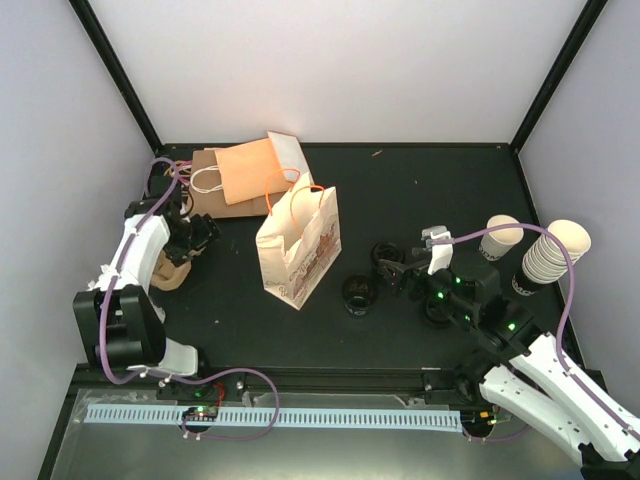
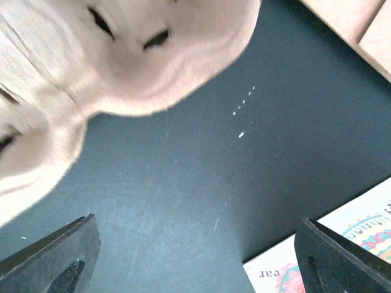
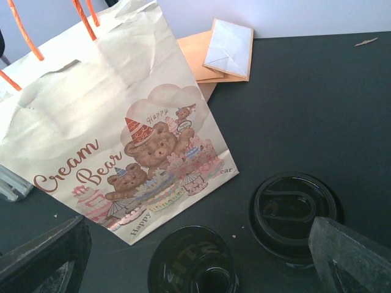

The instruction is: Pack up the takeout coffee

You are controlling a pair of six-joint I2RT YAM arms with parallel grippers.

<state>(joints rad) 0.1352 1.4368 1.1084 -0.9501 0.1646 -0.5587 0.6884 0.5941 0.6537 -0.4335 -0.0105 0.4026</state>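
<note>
Up close, the cup holder (image 2: 122,55) fills the upper left, blurred, cream with dark print marks. Below the holder, the left gripper (image 2: 195,250) spreads its dark fingers (image 2: 67,253) wide over the dark table (image 2: 201,177). Well to the holder's right sit a printed bag corner (image 2: 360,213) and tan paper (image 2: 360,24).

Bench (image 1: 420,190): dark matte top, faintly scuffed. Back wall (image 1: 340,60) and side walls (image 1: 50,150): plain white. Corner posts (image 1: 115,75): black. Front ledge (image 1: 330,450): grey metal, carrying a white slotted strip (image 1: 300,417). Light: even.

White arms (image 1: 135,255) w/ black joints (image 1: 125,325), purple cables (image 1: 572,285) (green LEDs (image 1: 437,297)).
</note>
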